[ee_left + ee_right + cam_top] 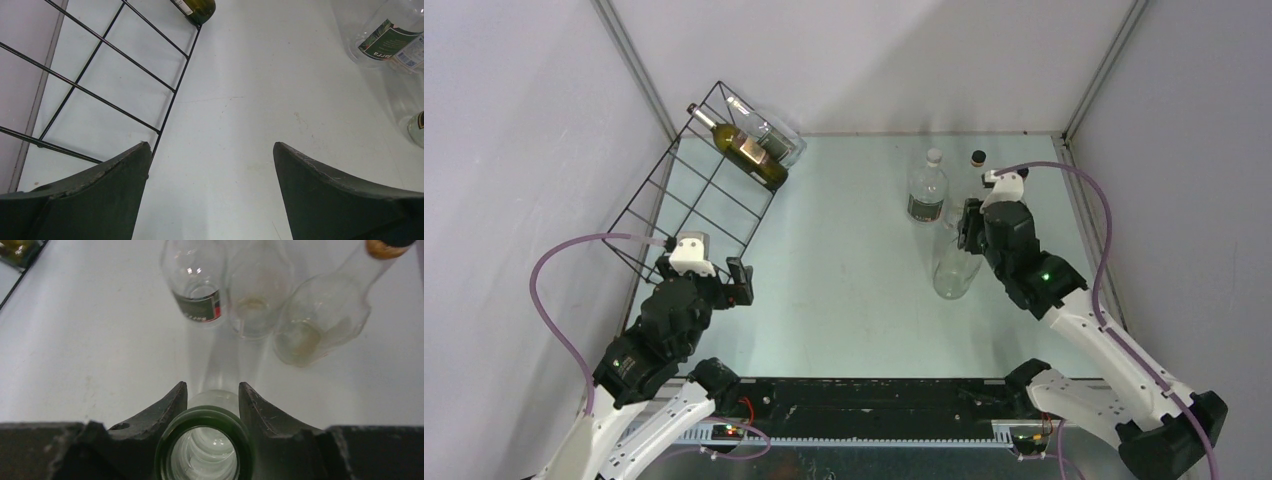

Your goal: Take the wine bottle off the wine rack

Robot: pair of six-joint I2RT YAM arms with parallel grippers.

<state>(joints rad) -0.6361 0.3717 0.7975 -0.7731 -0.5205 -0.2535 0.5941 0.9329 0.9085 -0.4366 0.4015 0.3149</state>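
Note:
The black wire wine rack (714,185) leans in the back left corner. A dark green wine bottle (749,150) with a gold label lies on it, and a clear bottle (769,130) lies behind that one. My left gripper (742,283) hovers open beside the rack's near corner (172,97) with nothing between its fingers (210,145). Only the green bottle's base (197,7) shows in the left wrist view. My right gripper (969,228) is shut on the neck of a clear glass bottle (954,270) that it holds tilted over the right of the table. Its green-rimmed mouth (210,415) sits between the jaws (212,387).
Three more clear bottles stand behind the right gripper, one with a white cap (927,185) and one with a dark cap (977,160). In the right wrist view they show as the labelled bottle (197,285), a plain one and a faceted one (320,315). White walls enclose the table.

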